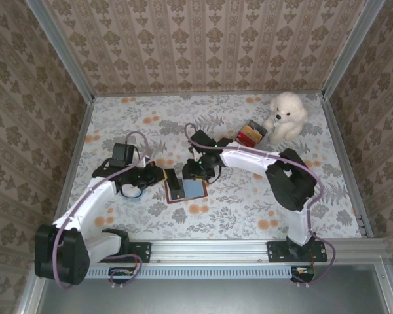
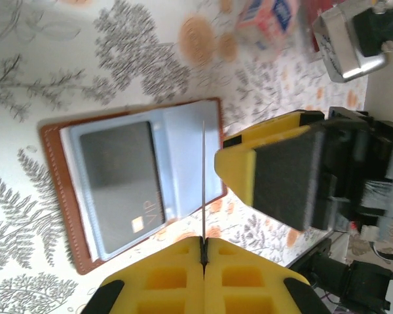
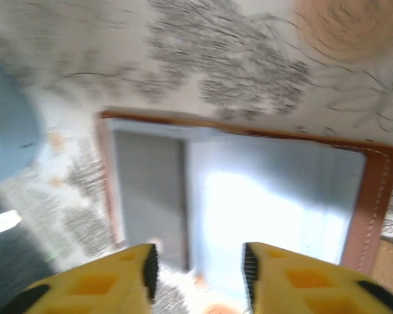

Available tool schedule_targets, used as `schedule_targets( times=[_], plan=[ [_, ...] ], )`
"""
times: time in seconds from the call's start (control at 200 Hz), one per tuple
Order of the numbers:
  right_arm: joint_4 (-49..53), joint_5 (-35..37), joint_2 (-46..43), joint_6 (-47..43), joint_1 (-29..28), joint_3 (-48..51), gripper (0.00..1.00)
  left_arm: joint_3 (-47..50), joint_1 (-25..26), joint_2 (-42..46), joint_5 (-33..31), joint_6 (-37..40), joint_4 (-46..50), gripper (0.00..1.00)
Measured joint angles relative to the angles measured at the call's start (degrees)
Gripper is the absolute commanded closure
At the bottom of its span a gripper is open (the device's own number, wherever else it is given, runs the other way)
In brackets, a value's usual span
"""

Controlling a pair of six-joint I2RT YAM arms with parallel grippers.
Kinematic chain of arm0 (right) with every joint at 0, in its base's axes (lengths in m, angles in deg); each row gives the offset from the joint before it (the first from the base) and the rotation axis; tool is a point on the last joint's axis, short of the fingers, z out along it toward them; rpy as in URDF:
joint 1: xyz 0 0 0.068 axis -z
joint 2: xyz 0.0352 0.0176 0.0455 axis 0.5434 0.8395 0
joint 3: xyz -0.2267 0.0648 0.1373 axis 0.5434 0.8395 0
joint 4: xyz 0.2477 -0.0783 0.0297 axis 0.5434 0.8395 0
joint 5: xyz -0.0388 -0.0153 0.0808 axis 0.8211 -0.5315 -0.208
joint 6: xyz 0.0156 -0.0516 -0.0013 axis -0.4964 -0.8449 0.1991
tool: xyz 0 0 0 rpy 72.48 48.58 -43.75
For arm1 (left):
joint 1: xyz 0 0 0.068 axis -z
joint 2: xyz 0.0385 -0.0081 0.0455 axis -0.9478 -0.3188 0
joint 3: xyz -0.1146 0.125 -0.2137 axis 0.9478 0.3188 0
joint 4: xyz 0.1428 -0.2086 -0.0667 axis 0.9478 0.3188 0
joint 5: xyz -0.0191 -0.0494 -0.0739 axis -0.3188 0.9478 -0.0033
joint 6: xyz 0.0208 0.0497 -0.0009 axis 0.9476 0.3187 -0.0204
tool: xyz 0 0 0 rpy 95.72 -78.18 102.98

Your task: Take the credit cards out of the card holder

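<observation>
The brown card holder [image 1: 187, 190] lies open on the flowered table, its pale blue pockets facing up [image 2: 183, 150] [image 3: 275, 196]. A dark credit card marked VIP [image 2: 118, 176] sits in one pocket and appears as a grey slab [image 3: 147, 190] in the right wrist view. My left gripper [image 2: 204, 243] is shut on another credit card [image 2: 204, 170], a thin card seen edge-on above the holder. In the top view this gripper [image 1: 158, 176] is at the holder's left edge. My right gripper [image 3: 200, 261] is open just over the holder, with nothing between its jaws [image 1: 198, 173].
A white teddy bear [image 1: 286, 116] and a small colourful box [image 1: 250, 134] stand at the back right. A pale blue object [image 3: 6, 124] lies left of the holder. Patterned walls enclose the table, and a metal rail [image 1: 216, 248] runs along the near edge.
</observation>
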Motion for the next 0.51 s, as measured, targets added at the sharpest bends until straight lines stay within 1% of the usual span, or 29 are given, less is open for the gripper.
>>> schedule_targets(
  times=[0.095,0.175,0.255,0.36,0.505],
  plan=[
    [-3.4,-3.7,-4.9,1.3,1.9,0.1,0.3,-1.2,-0.1,1.5,1.0,-1.7,-1.4,1.0],
    [-8.8,-8.0,-9.3,2.2,4.3,1.6,0.25,-2.3,-0.1,1.8,2.4,-4.0,-3.7,1.0],
    [-14.2,-12.6,-12.5,4.3,6.9,3.9,0.23,-3.0,-0.1,1.8,3.7,-6.6,-6.5,1.0],
    [-20.6,-17.9,-13.9,7.1,9.5,6.5,0.22,-3.3,-0.1,2.3,5.7,-10.1,-10.3,1.0],
    [-24.9,-23.9,-13.7,9.7,10.2,8.3,0.23,-3.3,-0.1,3.4,8.0,-15.2,-15.6,1.0]
  ],
)
